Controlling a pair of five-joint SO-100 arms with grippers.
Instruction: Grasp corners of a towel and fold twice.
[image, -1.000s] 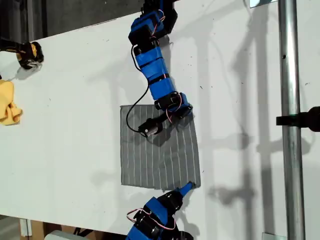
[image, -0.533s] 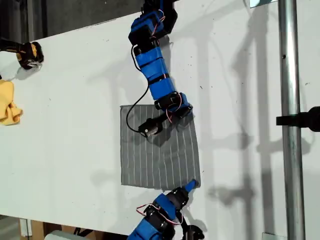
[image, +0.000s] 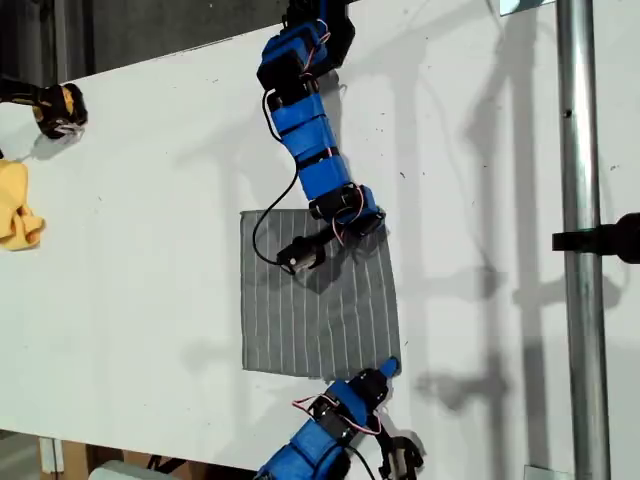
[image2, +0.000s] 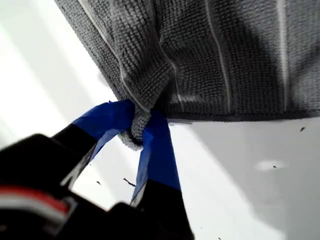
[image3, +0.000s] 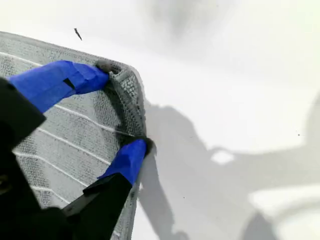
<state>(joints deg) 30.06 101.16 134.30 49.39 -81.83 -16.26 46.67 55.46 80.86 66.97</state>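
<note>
My first pincer (image2: 142, 127) pinches one towel (image: 318, 300) corner, my second pincer (image3: 117, 107) straddles the neighbouring corner, jaws narrow, not clearly clamped.

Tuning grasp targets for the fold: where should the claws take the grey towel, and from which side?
Take the towel at its rounded corners, coming in from outside its edge. It lies flat, so only corners bunch up. My first gripper pinches one corner that way; my second gripper straddles another corner's edge.
</note>
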